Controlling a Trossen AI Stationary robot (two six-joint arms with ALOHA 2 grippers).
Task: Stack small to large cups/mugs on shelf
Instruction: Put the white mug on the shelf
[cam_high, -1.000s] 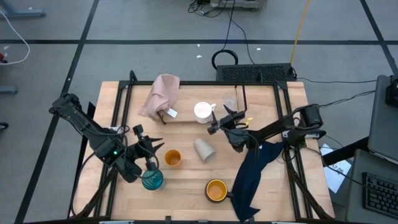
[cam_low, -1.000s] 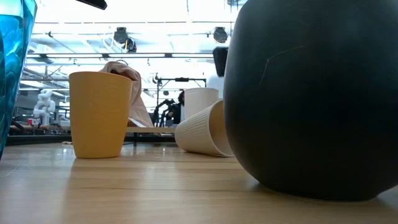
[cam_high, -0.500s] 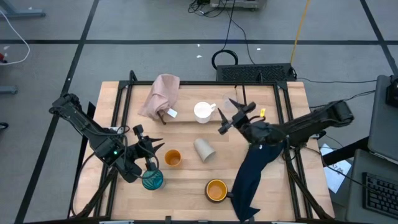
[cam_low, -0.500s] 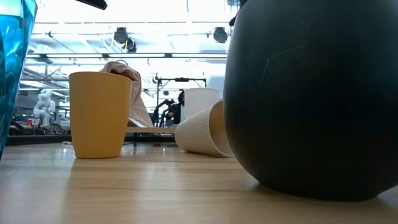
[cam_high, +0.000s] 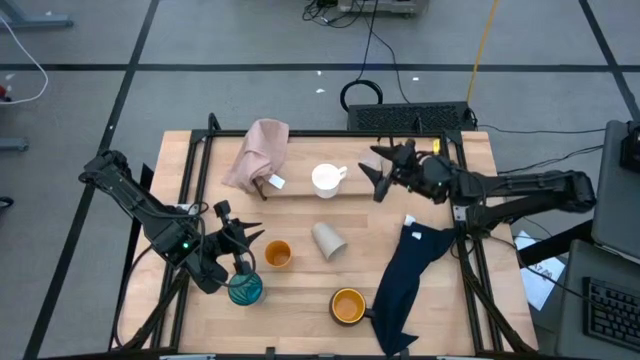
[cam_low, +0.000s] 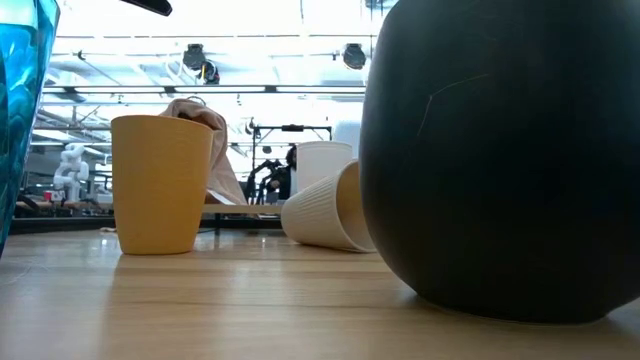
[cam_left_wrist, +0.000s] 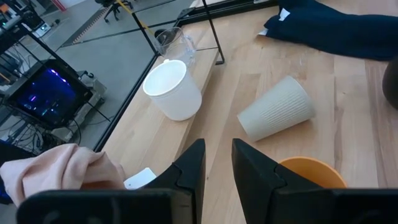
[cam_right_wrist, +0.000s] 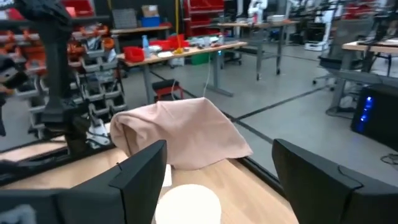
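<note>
At the near edge of the table (cam_high: 300, 320) we see the wider orange-yellow mug (cam_high: 347, 305) standing upright, with the navy cloth (cam_high: 405, 270) lying just beside it and trailing toward the right side. To its left the left gripper (cam_high: 243, 262) hangs over the teal glass (cam_high: 245, 290), its jaws slightly open and empty. Just beside the glass stands the small orange cup (cam_high: 277, 254), upright, and a little farther in the beige cup (cam_high: 328, 240) lies on its side, mouth toward the near edge. Behind these, the white handled mug (cam_high: 327, 178) stands upright on the shelf (cam_high: 300, 191). The pink cloth (cam_high: 258, 152) is heaped at the shelf's left end. The right gripper (cam_high: 378, 172) hovers at the back of the table, right of the white mug, its jaws apart and empty. In the left wrist view the tiny clear cup (cam_left_wrist: 172, 41) stands just behind the white mug.
</note>
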